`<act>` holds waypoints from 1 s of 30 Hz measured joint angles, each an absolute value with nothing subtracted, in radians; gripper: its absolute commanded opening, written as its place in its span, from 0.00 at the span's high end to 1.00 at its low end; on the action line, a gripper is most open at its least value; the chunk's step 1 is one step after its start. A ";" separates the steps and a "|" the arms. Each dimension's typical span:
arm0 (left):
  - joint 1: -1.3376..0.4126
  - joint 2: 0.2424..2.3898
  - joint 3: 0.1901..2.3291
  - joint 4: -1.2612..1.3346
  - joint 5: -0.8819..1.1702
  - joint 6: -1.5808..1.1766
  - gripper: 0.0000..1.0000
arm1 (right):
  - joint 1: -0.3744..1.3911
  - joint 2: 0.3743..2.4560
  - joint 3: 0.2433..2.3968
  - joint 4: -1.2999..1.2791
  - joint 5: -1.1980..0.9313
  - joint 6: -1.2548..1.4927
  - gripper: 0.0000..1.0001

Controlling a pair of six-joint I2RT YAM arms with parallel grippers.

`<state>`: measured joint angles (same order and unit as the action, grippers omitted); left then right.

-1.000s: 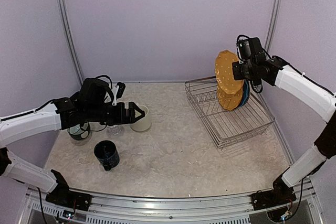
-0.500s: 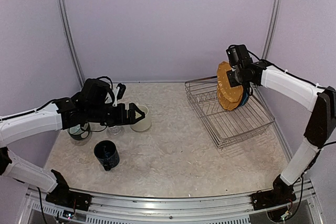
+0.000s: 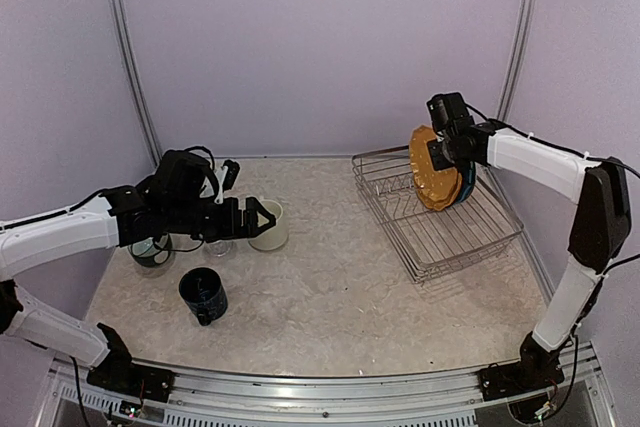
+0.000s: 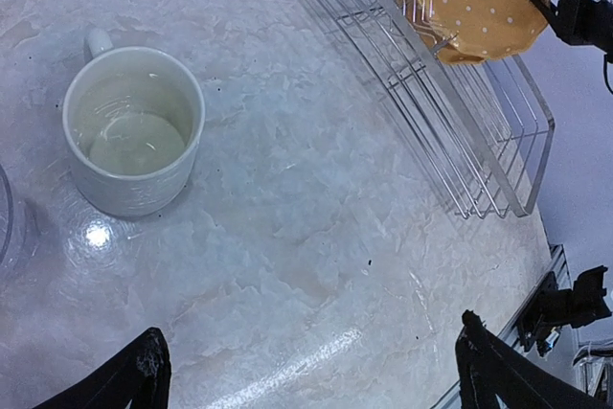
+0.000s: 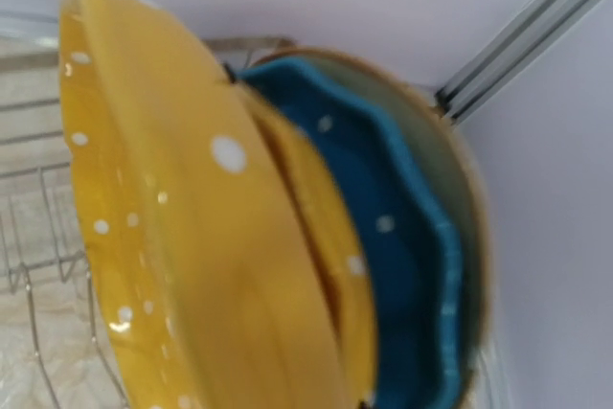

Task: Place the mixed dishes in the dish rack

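Looking down from the top view, the right gripper [image 3: 441,150] pinches the top edge of the yellow plate [image 3: 430,175] with its jaws almost shut; the plate is being lowered on its edge into the dish rack [image 3: 455,235], at the far right of the table [image 3: 330,297]; the left gripper [image 3: 262,215] has its jaws wide apart and holds nothing, close by the cream mug [image 3: 272,237]; the dark blue mug [image 3: 203,294] sits nearer the front, and the grey-teal cup [image 3: 152,252] sits under the left arm; in the left wrist view, the two fingertips [image 4: 144,371] are far apart with only table between them, the cream mug stands upright ahead on the left, and the rack with the dotted plate is well off to the right; in the right wrist view, the yellow plate is very close and leans; behind it stand a second yellow plate [image 5: 321,227], a blue plate [image 5: 412,275] and a pale plate [image 5: 467,208] at the back, all on edge and close together.
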<state>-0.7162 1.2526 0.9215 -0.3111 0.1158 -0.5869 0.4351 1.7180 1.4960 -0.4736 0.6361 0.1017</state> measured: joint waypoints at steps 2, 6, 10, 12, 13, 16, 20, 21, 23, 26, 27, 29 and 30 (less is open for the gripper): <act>-0.716 1.253 0.924 -0.322 0.110 -0.587 0.01 | 0.434 1.745 1.496 -0.472 0.627 0.107 1.00; -0.716 1.252 0.925 -0.337 0.091 -0.586 0.01 | 0.434 1.804 1.486 -0.471 0.603 0.126 1.00; -0.714 1.251 0.925 -0.353 0.074 -0.584 0.01 | 0.430 1.824 1.482 -0.434 0.599 0.146 0.95; -0.712 1.248 0.925 -0.365 0.062 -0.582 0.01 | 0.429 1.829 1.482 -0.427 0.598 0.153 0.89; -0.711 1.246 0.925 -0.373 0.054 -0.581 0.01 | 0.429 1.832 1.482 -0.421 0.596 0.155 0.86; -0.699 1.235 0.925 -0.401 0.036 -0.579 0.01 | 0.429 1.835 1.482 -0.419 0.594 0.159 0.71; -0.670 1.206 0.925 -0.442 -0.002 -0.579 0.01 | 0.428 1.835 1.482 -0.413 0.585 0.166 0.53; -0.663 1.198 0.925 -0.453 -0.010 -0.579 0.01 | 0.427 1.835 1.484 -0.412 0.583 0.168 0.48; -0.651 1.185 0.925 -0.473 -0.031 -0.579 0.01 | 0.424 1.834 1.487 -0.413 0.578 0.166 0.39; -0.635 1.170 0.925 -0.506 -0.053 -0.580 0.01 | 0.424 1.827 1.492 -0.414 0.556 0.160 0.23; -0.632 1.166 0.925 -0.514 -0.059 -0.580 0.01 | 0.424 1.822 1.493 -0.415 0.549 0.162 0.19; -0.618 1.159 0.925 -0.533 -0.069 -0.580 0.01 | 0.424 1.808 1.497 -0.419 0.524 0.154 0.12; -0.611 1.155 0.925 -0.543 -0.073 -0.580 0.01 | 0.424 1.799 1.497 -0.421 0.514 0.152 0.09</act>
